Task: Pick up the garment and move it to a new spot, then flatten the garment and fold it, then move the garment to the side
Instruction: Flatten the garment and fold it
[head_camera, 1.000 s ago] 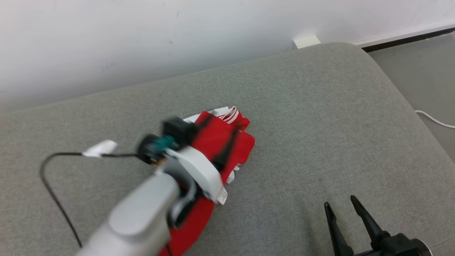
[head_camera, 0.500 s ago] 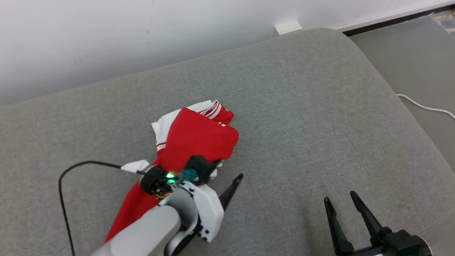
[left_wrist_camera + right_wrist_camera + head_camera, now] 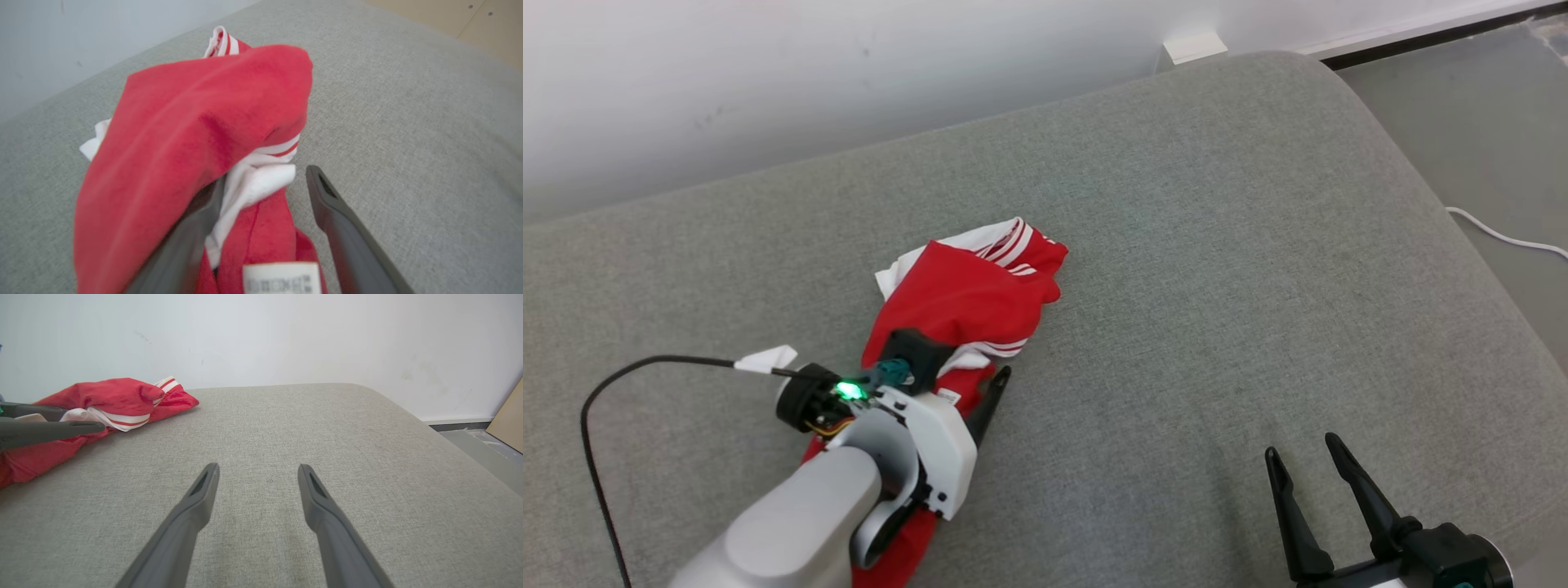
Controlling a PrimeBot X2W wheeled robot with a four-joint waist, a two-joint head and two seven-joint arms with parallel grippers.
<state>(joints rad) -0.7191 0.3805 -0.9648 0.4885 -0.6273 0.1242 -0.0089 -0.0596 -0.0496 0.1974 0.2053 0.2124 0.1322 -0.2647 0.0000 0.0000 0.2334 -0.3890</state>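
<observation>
Grey woven cushion [image 3: 1217,245] with rounded corner, against a white wall [image 3: 768,73]. Crumpled red-and-white garment [image 3: 968,294] lies left of centre; left hand [image 3: 265,179] spread wide astride its folds, right hand [image 3: 1300,447] wide over bare fabric.

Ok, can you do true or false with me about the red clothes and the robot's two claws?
1. The garment is red with white stripes. True.
2. The right gripper holds the garment. False: it is open over the bare grey cushion, apart from the garment.
3. The left gripper is open, with cloth between its fingers. True.
4. The garment lies flat and neatly folded. False: it is bunched up in a heap.
</observation>
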